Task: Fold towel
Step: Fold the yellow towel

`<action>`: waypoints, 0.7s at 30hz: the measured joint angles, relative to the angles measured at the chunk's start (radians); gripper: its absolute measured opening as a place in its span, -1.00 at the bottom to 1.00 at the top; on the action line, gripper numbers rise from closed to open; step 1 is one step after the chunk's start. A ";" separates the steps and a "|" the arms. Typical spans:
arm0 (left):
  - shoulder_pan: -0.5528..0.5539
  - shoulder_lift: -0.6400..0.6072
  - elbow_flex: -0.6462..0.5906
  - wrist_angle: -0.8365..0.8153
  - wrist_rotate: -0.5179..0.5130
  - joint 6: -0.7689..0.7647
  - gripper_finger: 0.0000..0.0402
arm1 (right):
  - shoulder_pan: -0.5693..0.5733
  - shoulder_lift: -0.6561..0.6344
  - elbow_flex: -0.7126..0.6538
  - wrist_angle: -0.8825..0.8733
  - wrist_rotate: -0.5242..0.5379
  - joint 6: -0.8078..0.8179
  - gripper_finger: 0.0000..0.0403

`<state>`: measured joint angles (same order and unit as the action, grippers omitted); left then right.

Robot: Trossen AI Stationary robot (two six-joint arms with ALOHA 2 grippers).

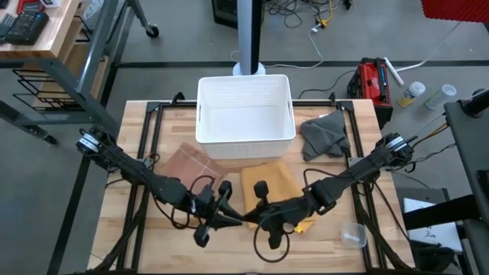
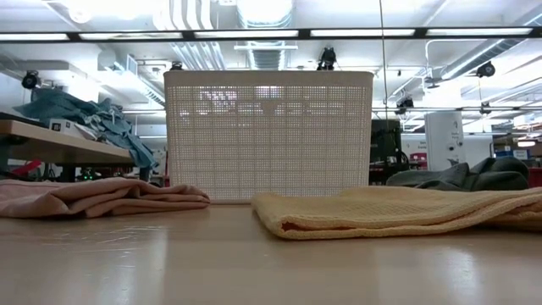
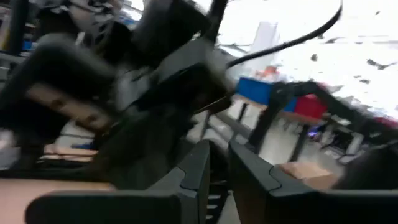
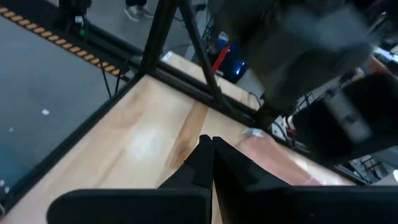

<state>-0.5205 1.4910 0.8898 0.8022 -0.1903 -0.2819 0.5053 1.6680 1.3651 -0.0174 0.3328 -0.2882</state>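
A folded yellow cloth towel (image 1: 269, 183) lies flat on the pale wooden tabletop (image 1: 359, 260), just in front of a white plastic mesh basket (image 1: 245, 109). A folded pinkish-brown cloth (image 1: 187, 163) lies to the towel's left, and a crumpled grey cloth (image 1: 324, 136) sits beside the basket's right side. A small clear plastic cup (image 1: 353, 234) stands near the tabletop's front right corner.

The left hand (image 1: 232, 221) and the right hand (image 1: 250, 220) meet tip to tip just off the towel's front left corner. In the wrist views, the left hand's fingers (image 3: 198, 171) are nearly together with a slim gap, and the right hand's fingers (image 4: 205, 160) are pressed together on nothing visible.
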 joint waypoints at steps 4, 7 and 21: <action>0.013 -0.001 -0.001 -0.017 -0.027 0.009 -0.75 | 0.000 0.000 0.024 0.000 0.000 0.000 -1.00; 0.015 -0.003 -0.001 -0.023 -0.018 0.057 -0.75 | 0.000 0.000 0.032 -0.001 0.000 0.000 -1.00; 0.032 -0.037 -0.001 -0.003 0.036 0.227 -0.75 | 0.000 0.000 0.036 0.000 0.000 0.000 -1.00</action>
<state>-0.4885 1.4542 0.8888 0.7989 -0.1548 -0.0549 0.5053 1.6684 1.4014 -0.0177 0.3328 -0.2882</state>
